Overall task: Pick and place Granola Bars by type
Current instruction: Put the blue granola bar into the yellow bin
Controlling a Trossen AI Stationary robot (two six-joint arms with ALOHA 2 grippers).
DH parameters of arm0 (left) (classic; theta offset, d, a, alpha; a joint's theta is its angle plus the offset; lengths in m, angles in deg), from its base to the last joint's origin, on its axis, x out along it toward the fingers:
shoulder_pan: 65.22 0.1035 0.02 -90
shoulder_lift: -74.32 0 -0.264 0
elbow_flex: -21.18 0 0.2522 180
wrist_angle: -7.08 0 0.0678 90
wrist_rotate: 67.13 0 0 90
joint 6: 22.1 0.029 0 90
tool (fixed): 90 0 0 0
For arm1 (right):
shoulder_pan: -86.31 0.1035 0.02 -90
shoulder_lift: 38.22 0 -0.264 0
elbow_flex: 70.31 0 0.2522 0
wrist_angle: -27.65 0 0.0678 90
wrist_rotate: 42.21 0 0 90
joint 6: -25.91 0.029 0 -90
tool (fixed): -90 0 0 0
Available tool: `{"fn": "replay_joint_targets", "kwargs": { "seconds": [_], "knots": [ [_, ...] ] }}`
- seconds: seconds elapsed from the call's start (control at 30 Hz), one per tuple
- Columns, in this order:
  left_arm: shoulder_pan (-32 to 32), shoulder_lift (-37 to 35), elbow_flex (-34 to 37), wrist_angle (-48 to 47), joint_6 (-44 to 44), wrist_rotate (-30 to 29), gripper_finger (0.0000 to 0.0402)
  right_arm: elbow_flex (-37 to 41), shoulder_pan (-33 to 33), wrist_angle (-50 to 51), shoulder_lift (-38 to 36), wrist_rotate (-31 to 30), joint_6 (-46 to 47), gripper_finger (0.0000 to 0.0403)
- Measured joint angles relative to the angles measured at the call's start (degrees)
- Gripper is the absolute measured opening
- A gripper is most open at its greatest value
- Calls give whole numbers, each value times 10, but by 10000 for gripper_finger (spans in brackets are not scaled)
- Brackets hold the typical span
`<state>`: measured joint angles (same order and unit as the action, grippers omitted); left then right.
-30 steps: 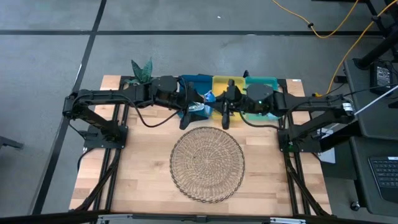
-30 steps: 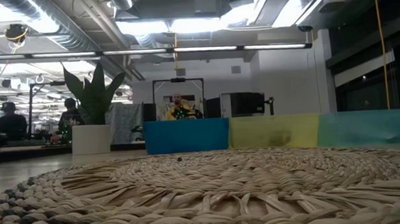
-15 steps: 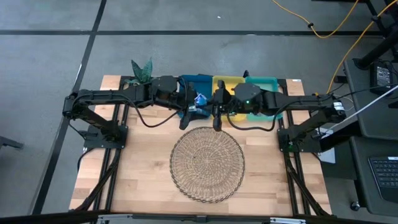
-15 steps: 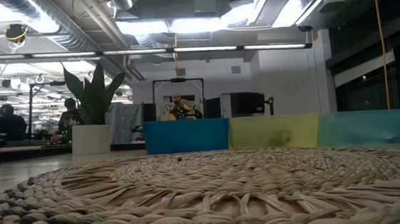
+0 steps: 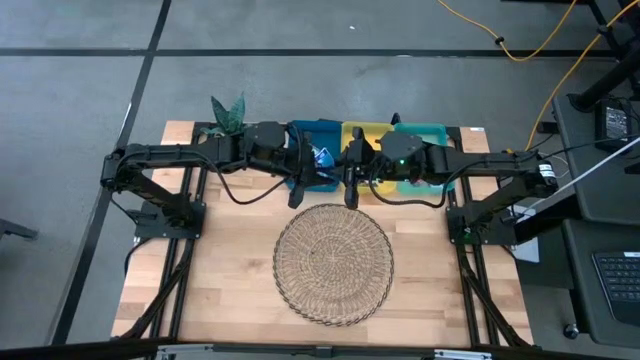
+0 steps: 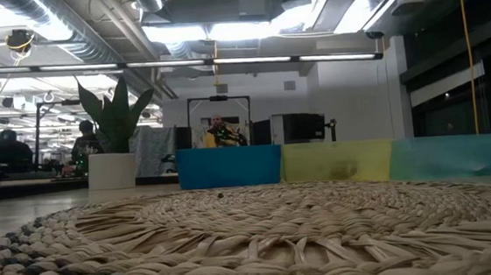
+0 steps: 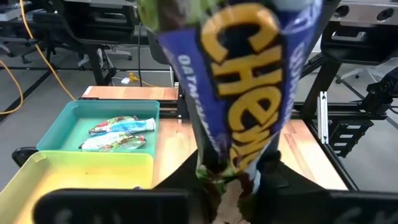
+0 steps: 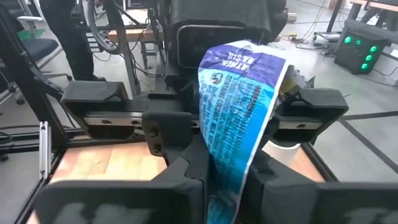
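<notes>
Office bkgd; blue bar "CHEW…"

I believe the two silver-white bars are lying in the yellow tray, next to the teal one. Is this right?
Not quite. The left wrist view shows the two silver-white bars lying in the teal tray, next to the yellow tray.

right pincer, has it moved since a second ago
Yes. In the high view the right pincer has swung left, from in front of the yellow tray toward the blue tray, and it grips a blue bar.
</notes>
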<state>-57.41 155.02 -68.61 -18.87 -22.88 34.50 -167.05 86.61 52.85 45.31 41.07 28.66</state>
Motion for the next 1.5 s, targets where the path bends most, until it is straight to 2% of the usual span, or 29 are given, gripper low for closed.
{"fn": "replay_joint_targets", "kwargs": {
  "seconds": [0.1, 0.3, 0.4, 0.7, 0.8, 0.93, 1.1, 1.3, 1.37, 1.5],
  "knots": [
    [0, 0, 0, 0, 0, 0, 40, 0, 0, 0, 0, 1, 0, 53],
    [0, 0, 0, 0, 0, 7, 42, 0, 0, -6, 0, 44, 0, 67],
    [0, 0, 0, 0, 0, 7, 36, 0, 0, -5, 0, 49, 0, 95],
    [0, 0, 0, -1, 0, 5, 36, 0, -2, 31, -3, 50, -14, 213],
    [0, 0, 0, -3, 0, 0, 31, 0, -2, 83, -10, 14, -15, 239],
    [1, 0, 0, -9, -1, -10, 33, 1, -1, 174, -25, -52, -4, 252],
    [-1, 0, 0, -9, -4, 1, 34, 1, -3, 302, -56, -107, 65, 248],
    [16, 1, 0, -10, -10, -4, 30, 1, -1, 503, -95, -117, 175, 237],
    [23, 7, 0, -7, -19, -2, 33, 1, -2, 545, -108, -120, 198, 235],
    [42, 23, 0, 2, -25, 2, 32, 5, 4, 586, -139, -166, 221, 230]
  ]
}}
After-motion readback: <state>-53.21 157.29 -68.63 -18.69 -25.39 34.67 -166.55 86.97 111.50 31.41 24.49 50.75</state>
